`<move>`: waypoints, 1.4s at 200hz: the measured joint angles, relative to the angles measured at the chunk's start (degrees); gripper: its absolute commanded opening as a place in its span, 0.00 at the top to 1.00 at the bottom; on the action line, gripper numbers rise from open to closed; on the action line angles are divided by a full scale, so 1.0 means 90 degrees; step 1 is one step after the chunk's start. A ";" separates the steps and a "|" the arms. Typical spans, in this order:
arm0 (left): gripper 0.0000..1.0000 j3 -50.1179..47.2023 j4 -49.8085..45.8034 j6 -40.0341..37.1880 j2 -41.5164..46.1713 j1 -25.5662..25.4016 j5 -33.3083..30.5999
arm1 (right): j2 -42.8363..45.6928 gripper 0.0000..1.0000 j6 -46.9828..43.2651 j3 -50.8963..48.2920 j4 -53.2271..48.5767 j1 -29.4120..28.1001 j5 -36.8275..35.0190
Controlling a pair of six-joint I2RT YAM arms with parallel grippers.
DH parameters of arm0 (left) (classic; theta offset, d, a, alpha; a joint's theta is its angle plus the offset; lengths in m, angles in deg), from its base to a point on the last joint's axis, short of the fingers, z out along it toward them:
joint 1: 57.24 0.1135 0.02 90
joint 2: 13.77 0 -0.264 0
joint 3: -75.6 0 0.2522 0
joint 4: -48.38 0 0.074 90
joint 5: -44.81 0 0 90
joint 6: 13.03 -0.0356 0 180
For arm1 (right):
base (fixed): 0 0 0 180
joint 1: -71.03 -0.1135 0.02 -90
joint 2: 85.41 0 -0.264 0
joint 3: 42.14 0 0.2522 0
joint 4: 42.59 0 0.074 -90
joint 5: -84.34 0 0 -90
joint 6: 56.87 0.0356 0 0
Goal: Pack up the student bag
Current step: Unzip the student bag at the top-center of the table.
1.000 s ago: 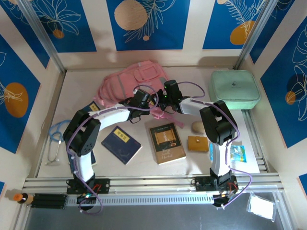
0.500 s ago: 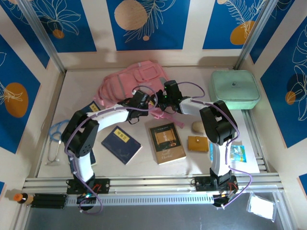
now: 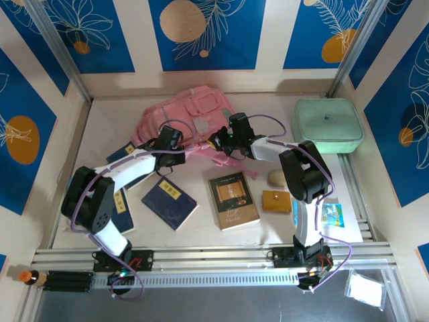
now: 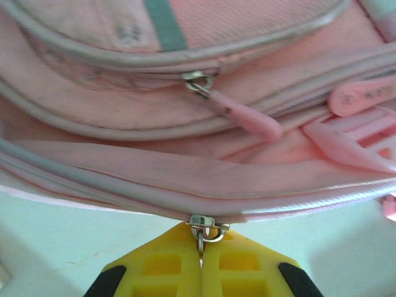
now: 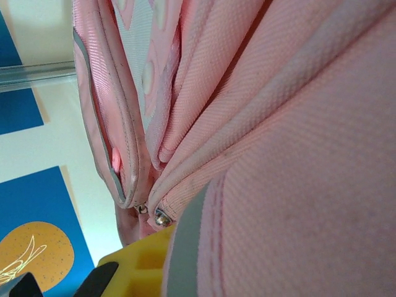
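Tightly pinched, student bag [image 4: 185, 167] edge, left claw [image 4: 201, 247]

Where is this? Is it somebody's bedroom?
Probably a robot practice booth: blue flower-print panels wall in a small table, and two robot arms on a rail handle a pink backpack beside books.

Top external looks down from above and behind the arm bases [image 3: 124, 258], far enough back to take in the whole table [image 3: 107, 127] up to the back wall [image 3: 201, 33]. Left wrist looks out over the left gripper [image 4: 201, 247], very near the student bag [image 3: 194, 111] at its zipper pull [image 4: 204, 223]. Right wrist sits rolled sideways, almost against the pink fabric. All three share the bag's near edge.
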 measured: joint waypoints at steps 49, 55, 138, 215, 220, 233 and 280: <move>0.90 0.0000 0.0005 -0.0214 0.0000 0.0049 0.0012 | 0.0000 0.94 -0.0049 0.0000 -0.0015 0.0000 -0.0002; 0.89 0.0000 0.0005 -0.0238 0.0000 0.0049 0.0015 | 0.0000 0.93 -0.0058 0.0000 -0.0017 0.0000 -0.0002; 0.79 0.0078 0.0151 -0.0444 -0.0211 0.0051 0.0061 | 0.0000 0.94 -0.0068 0.0002 -0.0041 0.0007 -0.0024; 0.74 0.0119 0.0153 -0.0488 -0.0362 0.0051 -0.0068 | 0.0000 0.94 -0.0070 0.0002 -0.0053 0.0007 -0.0024; 0.76 0.0119 0.0155 -0.0491 -0.0362 0.0051 -0.0068 | 0.0000 0.94 -0.0073 0.0002 -0.0058 0.0010 -0.0024; 0.79 0.0119 0.0160 -0.0503 -0.0362 0.0051 -0.0068 | 0.0000 0.94 -0.0097 0.0002 -0.0066 0.0007 -0.0024; 0.81 0.0114 0.0272 -0.0634 -0.0359 0.0051 -0.0202 | 0.0000 0.94 -0.0136 0.0002 -0.0095 0.0015 -0.0024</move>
